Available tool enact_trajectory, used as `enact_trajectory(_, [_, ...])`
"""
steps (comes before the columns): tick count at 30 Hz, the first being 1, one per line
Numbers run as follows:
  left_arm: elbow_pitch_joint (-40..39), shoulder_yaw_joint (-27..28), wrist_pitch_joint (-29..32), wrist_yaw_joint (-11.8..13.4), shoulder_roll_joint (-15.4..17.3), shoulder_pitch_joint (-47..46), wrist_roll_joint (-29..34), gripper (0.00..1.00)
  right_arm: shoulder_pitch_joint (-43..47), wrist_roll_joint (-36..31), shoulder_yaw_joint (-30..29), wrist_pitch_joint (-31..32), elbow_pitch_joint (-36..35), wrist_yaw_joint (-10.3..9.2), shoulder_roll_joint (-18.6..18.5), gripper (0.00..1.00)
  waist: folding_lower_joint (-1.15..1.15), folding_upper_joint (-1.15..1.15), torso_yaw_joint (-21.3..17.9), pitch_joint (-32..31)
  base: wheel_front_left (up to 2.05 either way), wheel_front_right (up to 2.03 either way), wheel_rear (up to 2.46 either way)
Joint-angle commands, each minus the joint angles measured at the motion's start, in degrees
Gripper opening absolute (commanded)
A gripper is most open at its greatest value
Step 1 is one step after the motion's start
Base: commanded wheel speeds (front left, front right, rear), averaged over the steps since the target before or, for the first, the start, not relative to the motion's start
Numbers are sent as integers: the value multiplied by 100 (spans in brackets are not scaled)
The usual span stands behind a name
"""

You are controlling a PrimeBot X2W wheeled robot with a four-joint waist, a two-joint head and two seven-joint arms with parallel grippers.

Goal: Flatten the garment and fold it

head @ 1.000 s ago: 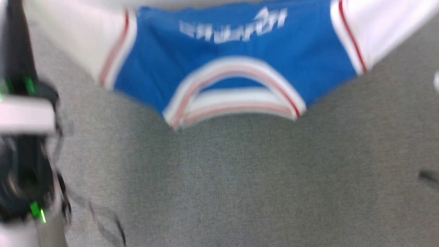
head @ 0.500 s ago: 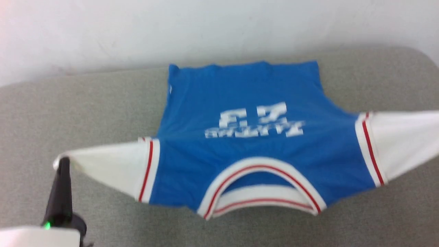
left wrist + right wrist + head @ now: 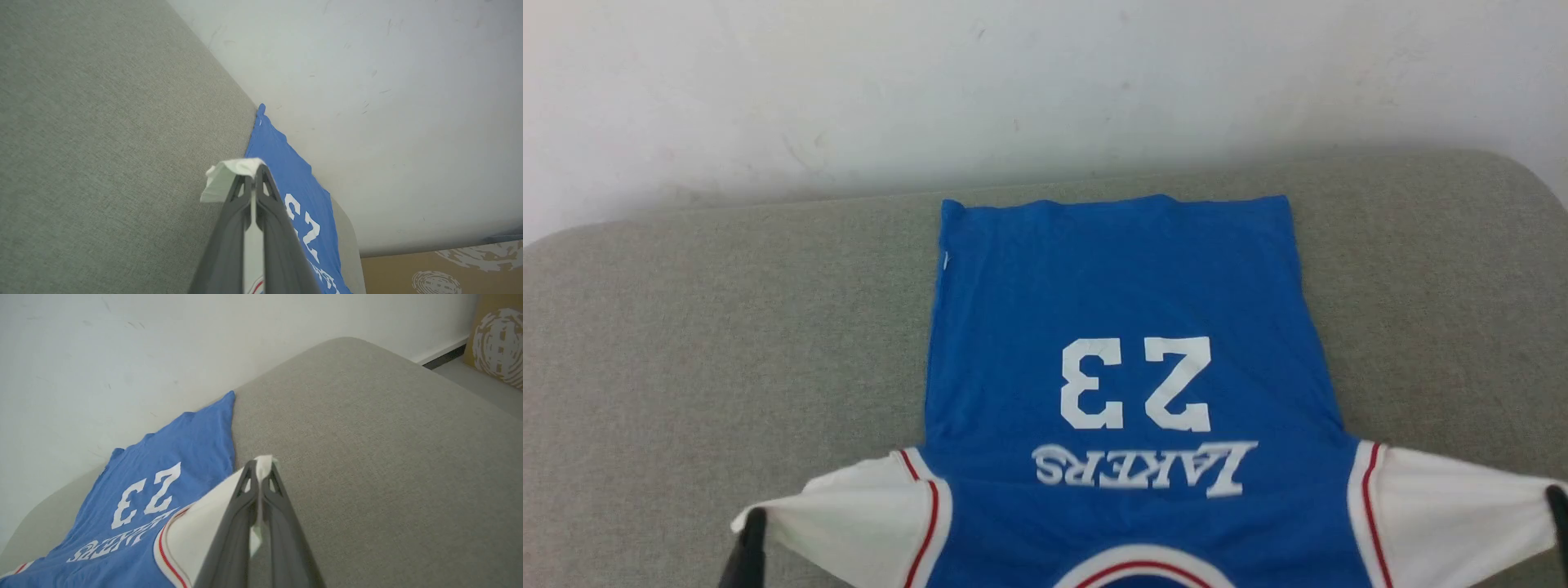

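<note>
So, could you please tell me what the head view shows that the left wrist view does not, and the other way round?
Head view: the garment across its full width, both white sleeves stretched outward, and the right gripper at one sleeve tip. Left wrist view: a printed cardboard box beyond the grey cushion. Both: the left gripper shut on the other sleeve tip, the blue body's 23, that cushion and the white wall.
</note>
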Motion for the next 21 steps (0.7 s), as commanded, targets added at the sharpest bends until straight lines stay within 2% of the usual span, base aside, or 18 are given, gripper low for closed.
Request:
enact_trajectory(1, [82,-87,-8,-35,2,-82,71,0,40,-272,102,-48,89,-4,14,0,0,0,4,7,0,0,0])
enact_trajectory(3, [227,-226,6,-20,44,-172,235,0,64,-450,213,-67,411,-4,14,0,0,0,12,17,0,0,0])
enact_trajectory(6, [410,-426,42,-27,117,-334,447,0,63,-1281,405,-79,780,-4,14,0,0,0,56,42,0,0,0])
enact_trajectory(10, [459,-629,92,-2,142,-552,614,0,-29,-1921,624,-192,1547,-4,14,0,0,0,119,97,0,0,0])
enact_trajectory(13, [408,-724,143,46,190,-678,744,0,-151,-2047,800,-306,2183,-4,15,0,0,0,173,164,0,0,0])
enact_trajectory(21, [213,-843,237,164,250,-875,928,0,-523,-2113,1037,-822,3222,-4,15,0,0,0,243,313,0,0,0])
